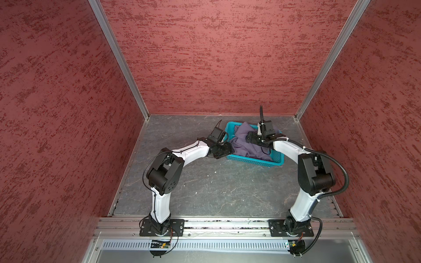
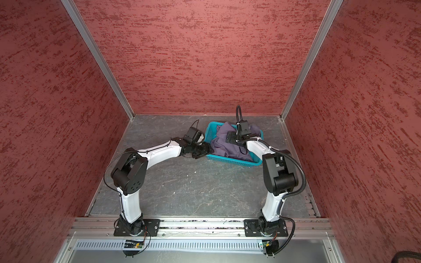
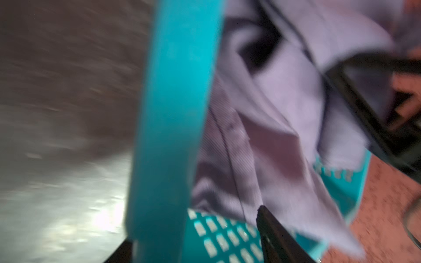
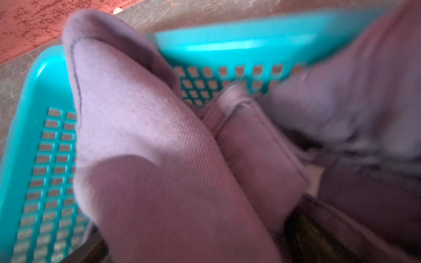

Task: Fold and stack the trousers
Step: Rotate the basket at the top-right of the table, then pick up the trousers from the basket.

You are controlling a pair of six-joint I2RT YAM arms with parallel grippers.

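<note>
The lavender-grey trousers lie crumpled in a teal perforated basket at the back of the table, spilling over its rim. My left gripper is at the basket's left end. In the left wrist view the left gripper is open, its jaws astride the basket rim, one finger inside against the trousers. My right gripper reaches down into the cloth pile. In the right wrist view the right gripper is open wide, a thick fold of trousers bulging between its jaws.
The basket sits right of centre near the back wall, with red textured walls on three sides. The grey marbled tabletop stretches in front of the basket to the arm bases. The blurred right gripper body shows in the left wrist view.
</note>
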